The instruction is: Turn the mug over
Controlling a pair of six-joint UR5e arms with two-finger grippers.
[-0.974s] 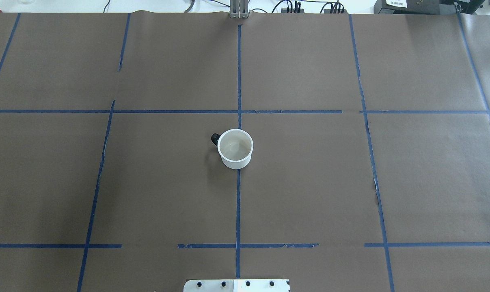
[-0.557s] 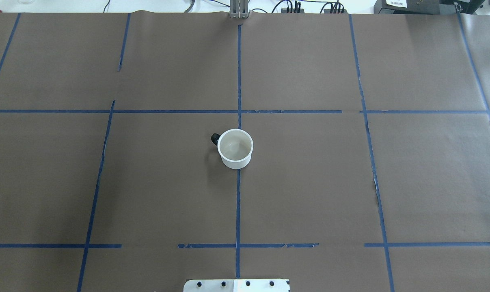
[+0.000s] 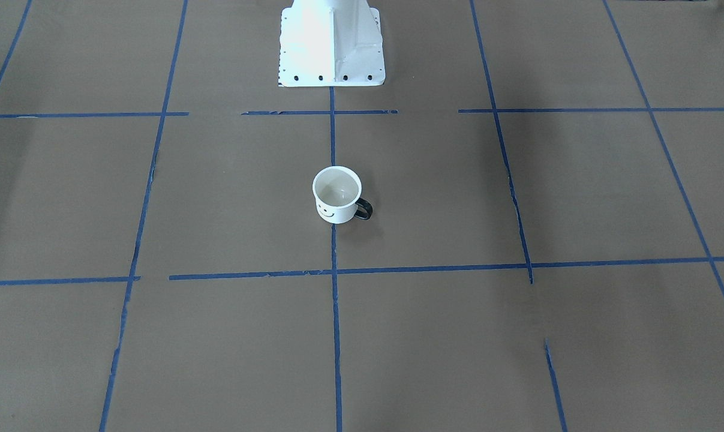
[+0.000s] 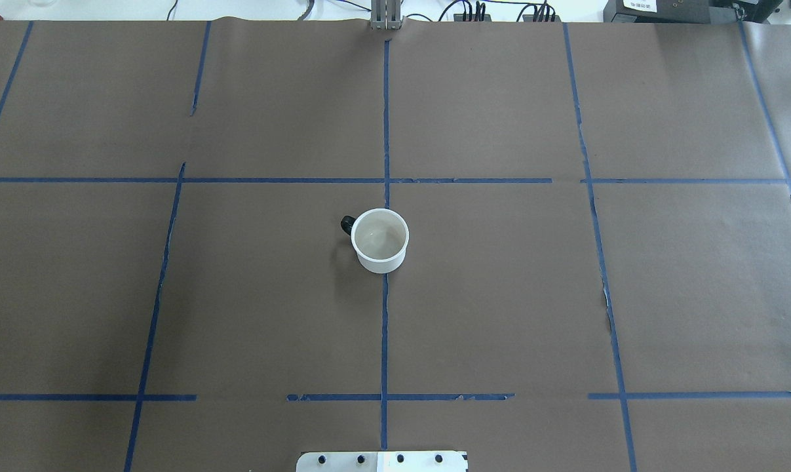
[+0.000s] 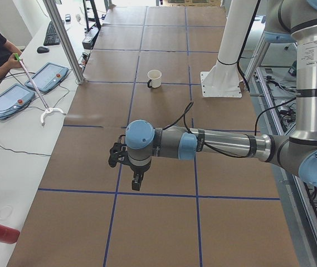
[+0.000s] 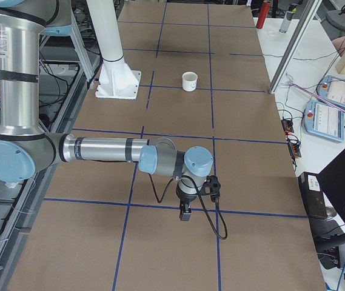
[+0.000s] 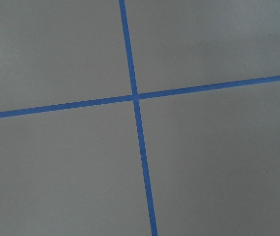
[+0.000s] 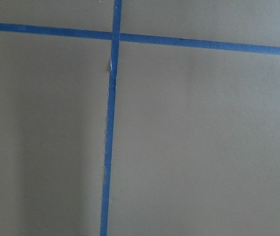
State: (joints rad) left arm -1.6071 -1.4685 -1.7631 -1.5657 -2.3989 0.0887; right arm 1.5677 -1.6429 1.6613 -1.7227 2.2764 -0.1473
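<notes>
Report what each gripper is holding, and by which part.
Nothing is held. The mug stands upright and alone, untouched; the left gripper and the right gripper hang empty, far from it. Whether they are open cannot be told.

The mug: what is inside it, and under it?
The mug stands upright and looks empty: only its cream bottom shows. The blue tape line runs up to it; the part beneath is covered.

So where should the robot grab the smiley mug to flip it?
Probably the rim of the mug, from above, opposite the handle. It stands upright, mouth open, so the tool could pinch its wall. The handle points to the robot's left.
</notes>
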